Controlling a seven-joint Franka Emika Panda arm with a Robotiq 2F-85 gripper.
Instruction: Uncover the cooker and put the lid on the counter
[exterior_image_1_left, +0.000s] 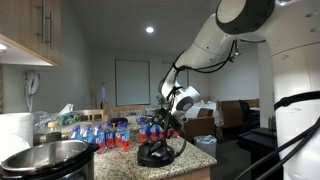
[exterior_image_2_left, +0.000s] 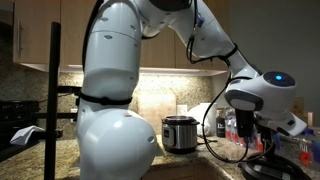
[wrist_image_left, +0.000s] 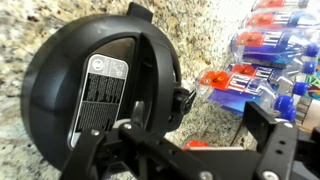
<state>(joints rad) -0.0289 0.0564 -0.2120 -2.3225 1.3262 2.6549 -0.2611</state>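
Observation:
In an exterior view the cooker (exterior_image_1_left: 45, 158) stands uncovered at the near left, its shiny inner pot showing; in the other it is a steel cylinder (exterior_image_2_left: 178, 134) on the counter (exterior_image_2_left: 60, 160). The black round lid (wrist_image_left: 95, 90) lies on the speckled granite counter (wrist_image_left: 200, 30), with a white label and an arched handle facing the wrist camera. It also shows as a dark disc (exterior_image_1_left: 157, 155) under my gripper (exterior_image_1_left: 164, 135). My gripper (wrist_image_left: 180, 150) hangs just above the lid's edge, open. Its fingers (wrist_image_left: 270, 135) stand wide apart with nothing held.
A pack of water bottles (wrist_image_left: 265, 60) with blue caps and red-and-blue labels sits right beside the lid, and a row of them (exterior_image_1_left: 105, 135) lines the counter's back. Upper cabinets (exterior_image_1_left: 35, 30) hang at the left. The arm's big white body (exterior_image_2_left: 115, 100) hides much of the counter.

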